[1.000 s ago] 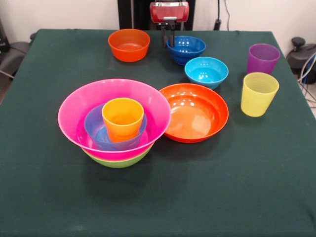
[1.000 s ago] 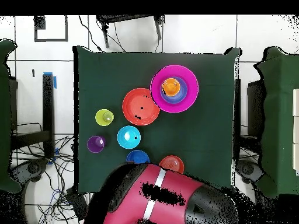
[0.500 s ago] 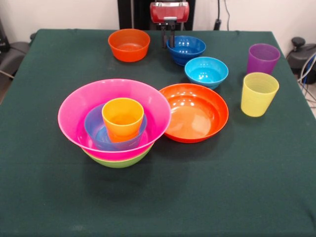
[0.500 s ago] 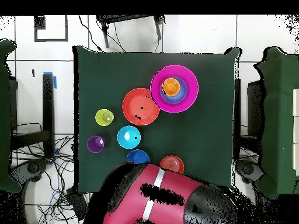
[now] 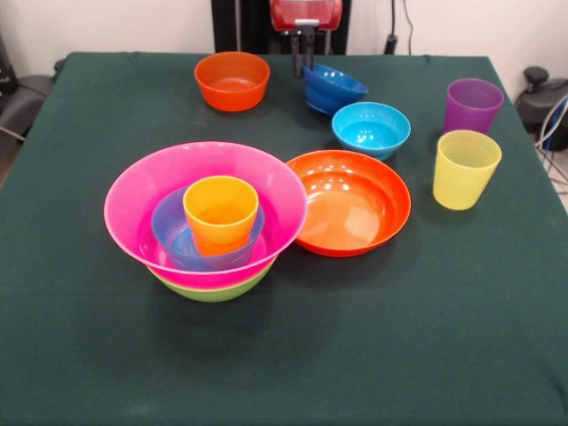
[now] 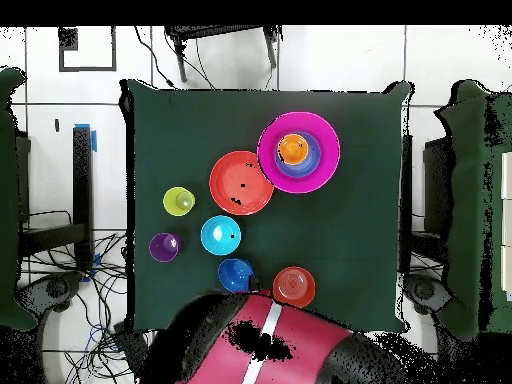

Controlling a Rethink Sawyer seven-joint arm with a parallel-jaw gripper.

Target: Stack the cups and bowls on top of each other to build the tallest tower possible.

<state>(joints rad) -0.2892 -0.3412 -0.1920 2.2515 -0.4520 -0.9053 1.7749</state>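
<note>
Front view. Dark green cloth over the tabletop [image 5: 426, 337], smooth, filling most of the frame. Beyond it at the top, pale wall, a black upright column, cables at upper right, dark furniture at both side edges.

At top centre, tool [image 5: 303, 55] coming down from a red housing, clenched on the far-left rim of the dark blue bowl [image 5: 332, 88]. Bowl tilted, left side raised, right side low toward the cloth (whether touching, cannot tell).

Left of it at upper centre-left, small orange bowl [image 5: 232, 80], upright. Just below-right of the dark blue one, cyan bowl [image 5: 371, 128]. At upper right, purple cup [image 5: 472, 105], with the yellow cup [image 5: 465, 169] just below it, both upright and apart from each other.

At centre-left, the tower [image 5: 206, 217]: lime green bowl [image 5: 213, 289] at the bottom, big pink bowl [image 5: 146, 195] nested in it, small blue bowl [image 5: 167, 226] inside that, orange cup [image 5: 220, 213] standing in the blue one. Touching the pink rim at right of centre, shallow orange bowl [image 5: 351, 202].

Overhead view. White tiled floor around the tabletop [image 6: 180, 120], cables at lower left, blue tape at left. Red and black arm [image 6: 265, 350] at bottom centre.
</note>
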